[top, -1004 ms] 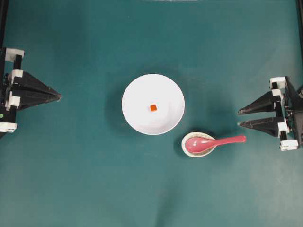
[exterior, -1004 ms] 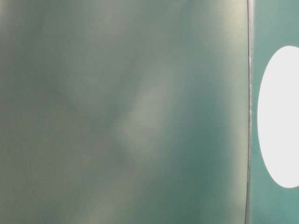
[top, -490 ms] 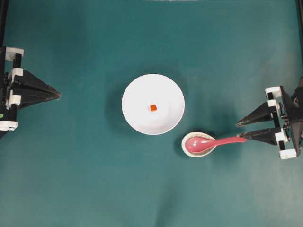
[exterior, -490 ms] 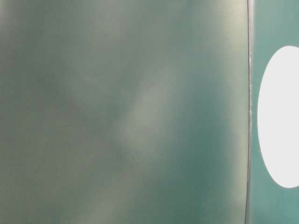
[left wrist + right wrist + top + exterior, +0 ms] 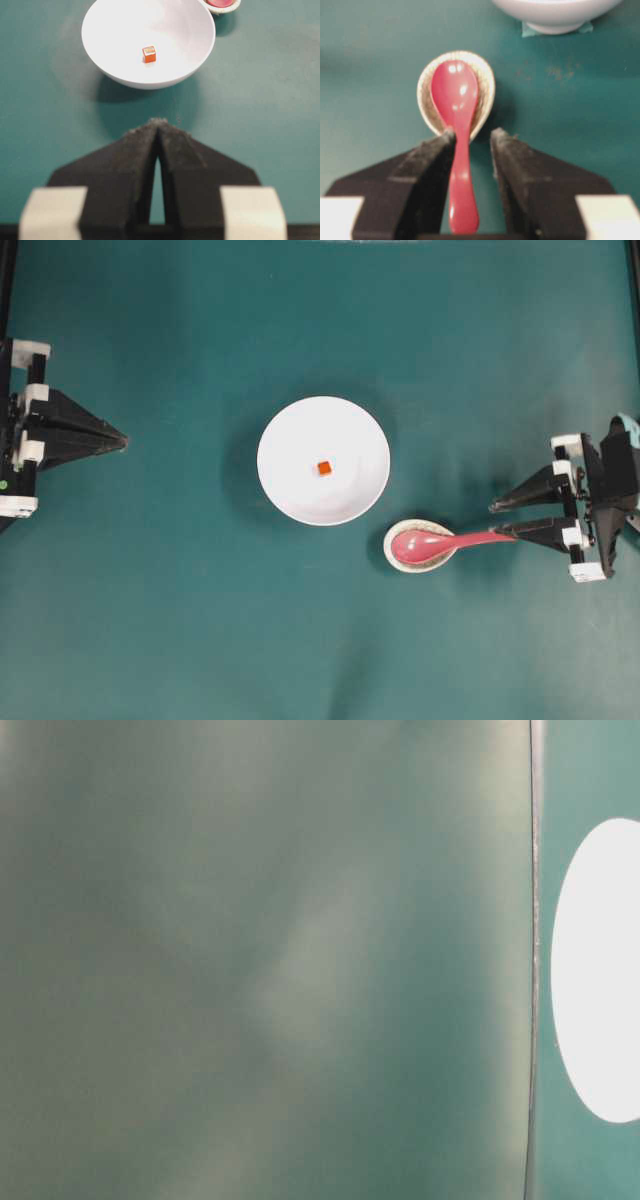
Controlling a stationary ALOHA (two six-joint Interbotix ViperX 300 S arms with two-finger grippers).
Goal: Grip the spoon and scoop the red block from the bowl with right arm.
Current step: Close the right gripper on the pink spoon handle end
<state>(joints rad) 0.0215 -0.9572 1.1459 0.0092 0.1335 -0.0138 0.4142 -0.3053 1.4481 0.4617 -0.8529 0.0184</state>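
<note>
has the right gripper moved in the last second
Yes. In the overhead view the right gripper has shifted down and slightly left toward the spoon, whose handle now ends under its lower finger.

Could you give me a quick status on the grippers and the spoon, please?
Right gripper open, over spoon handle. Left gripper shut, idle. Block in bowl. Nothing in the way.

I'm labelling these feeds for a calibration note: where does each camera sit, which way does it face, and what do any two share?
Overhead: straight down on the green table; both claws show, left claw, right claw.
Table-level: blurred green, white oval at right; no robot parts.
Left wrist: faces the large white bowl holding the tiny orange-red block.
Right wrist: faces the glossy pink-red spoon, seen between open fingers.
Both wrist views share bowl and spoon.
</note>
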